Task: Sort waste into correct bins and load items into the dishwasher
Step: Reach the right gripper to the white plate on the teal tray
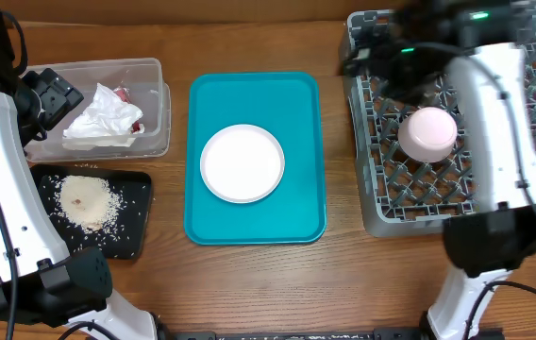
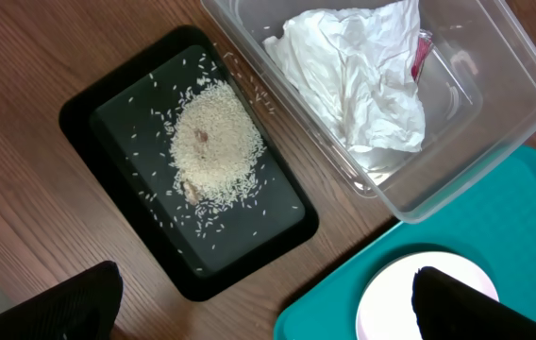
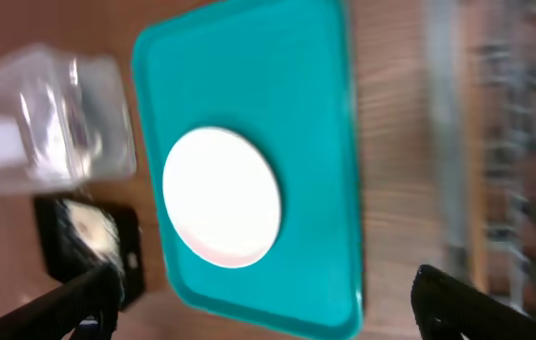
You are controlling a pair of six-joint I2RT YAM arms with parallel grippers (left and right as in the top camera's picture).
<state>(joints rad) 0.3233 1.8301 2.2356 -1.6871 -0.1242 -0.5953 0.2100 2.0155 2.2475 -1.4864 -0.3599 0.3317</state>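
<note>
Overhead, the rack [image 1: 370,194] sits right of the tray [image 1: 301,212], whose plate [image 1: 242,162] lies flat at its middle. Right gripper [image 3: 263,288], jaws wide and empty, hangs by the rack with the plate to its left, seemingly nearer. Left gripper [image 2: 263,288], also wide, hangs by the tub [image 1: 155,137].

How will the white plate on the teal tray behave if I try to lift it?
The plate looks rigid and smooth, so it probably won't flex but may slip between the jaws. It lies flat on the teal tray, so its low rim likely offers little edge to grab; a push may slide it rather than tip it.
</note>
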